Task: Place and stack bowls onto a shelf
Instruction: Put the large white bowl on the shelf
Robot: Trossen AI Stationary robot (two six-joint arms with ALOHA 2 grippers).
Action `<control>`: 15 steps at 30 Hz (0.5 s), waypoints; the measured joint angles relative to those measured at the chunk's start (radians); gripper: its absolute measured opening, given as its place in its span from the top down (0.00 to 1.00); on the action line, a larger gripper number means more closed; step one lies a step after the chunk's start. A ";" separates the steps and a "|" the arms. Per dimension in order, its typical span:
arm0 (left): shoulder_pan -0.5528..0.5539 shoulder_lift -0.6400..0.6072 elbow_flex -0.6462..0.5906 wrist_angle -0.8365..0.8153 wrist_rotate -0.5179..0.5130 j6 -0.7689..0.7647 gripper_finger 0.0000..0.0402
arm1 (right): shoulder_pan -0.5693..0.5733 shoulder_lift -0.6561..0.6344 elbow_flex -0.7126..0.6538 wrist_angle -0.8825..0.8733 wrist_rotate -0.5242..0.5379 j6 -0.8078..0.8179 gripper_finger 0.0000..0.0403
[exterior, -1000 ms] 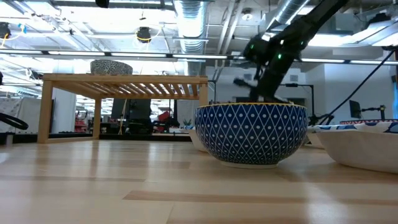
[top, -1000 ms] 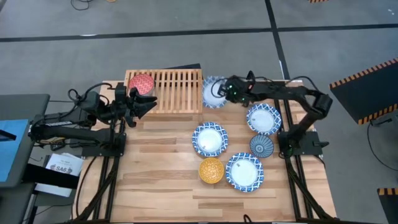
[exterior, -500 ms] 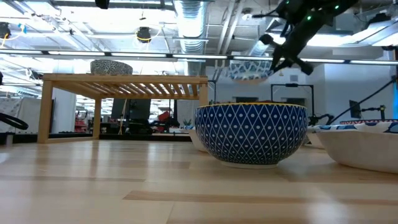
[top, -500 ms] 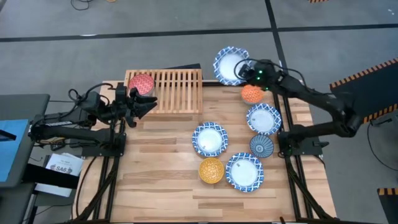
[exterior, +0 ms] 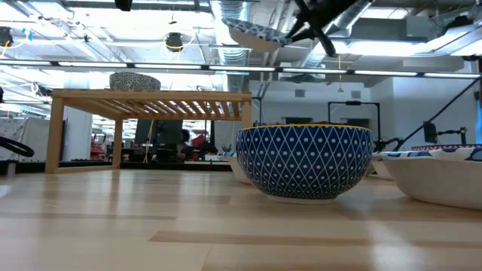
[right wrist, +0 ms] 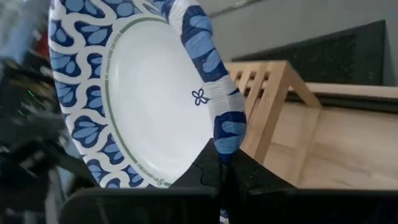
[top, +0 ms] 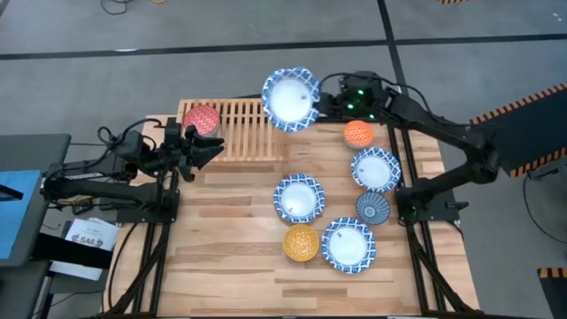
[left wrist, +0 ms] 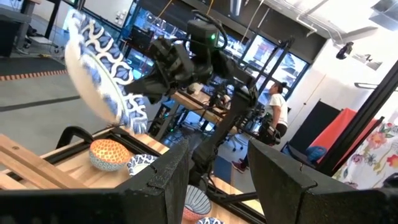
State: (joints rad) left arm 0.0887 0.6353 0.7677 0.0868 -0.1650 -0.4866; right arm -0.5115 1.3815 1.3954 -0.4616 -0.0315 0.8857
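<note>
Your right hand (top: 319,105) is pinching the rim of a wide blue-and-white bowl (top: 290,98) and holds it in the air above the right end of the shelf (top: 248,133). From the right wrist you see both fingers pressed against the glossy rim, with the smooth white centre ringed by a thin green line and a band of blue leaf shapes (right wrist: 140,93). From table height the bowl (exterior: 252,34) hangs tilted, well above the shelf top (exterior: 151,95).

The shelf is light wood, its rectangular top made of parallel slats on plain square legs. A small red bowl (top: 201,120) sits on its left end.

Your left hand (top: 213,147) waits at the shelf's front left corner, close to the red bowl, its dark fingers spread with nothing between them.

On the butcher-block surface (top: 221,239) the rest lie apart from one another: a small orange bowl (top: 359,134) just right of the shelf, a wide patterned bowl (top: 375,168) in front of it, a small grey-blue bowl (top: 372,208) with a fine striped pattern, another wide one (top: 299,197) near the middle, a small yellow bowl (top: 301,242), and a wide one (top: 348,245) beside it.
</note>
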 joint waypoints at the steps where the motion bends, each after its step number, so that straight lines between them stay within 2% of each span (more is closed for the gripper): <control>1: 0.000 0.000 0.000 0.000 -0.001 0.000 0.63 | 0.010 0.027 0.035 -0.028 0.000 -0.005 0.94; 5: 0.000 0.000 0.000 0.000 -0.004 0.000 0.63 | 0.044 0.133 0.125 -0.064 -0.019 -0.023 0.93; 11: 0.000 0.000 0.000 0.000 -0.004 0.000 0.63 | 0.073 0.285 0.182 -0.047 -0.058 0.006 0.95; 15: 0.000 0.000 0.000 -0.011 -0.004 0.000 0.63 | 0.073 0.361 0.204 -0.003 -0.073 0.055 0.90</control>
State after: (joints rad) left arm 0.0883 0.6352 0.7677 0.0755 -0.1691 -0.4862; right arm -0.4380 1.7422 1.5991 -0.4649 -0.1041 0.9410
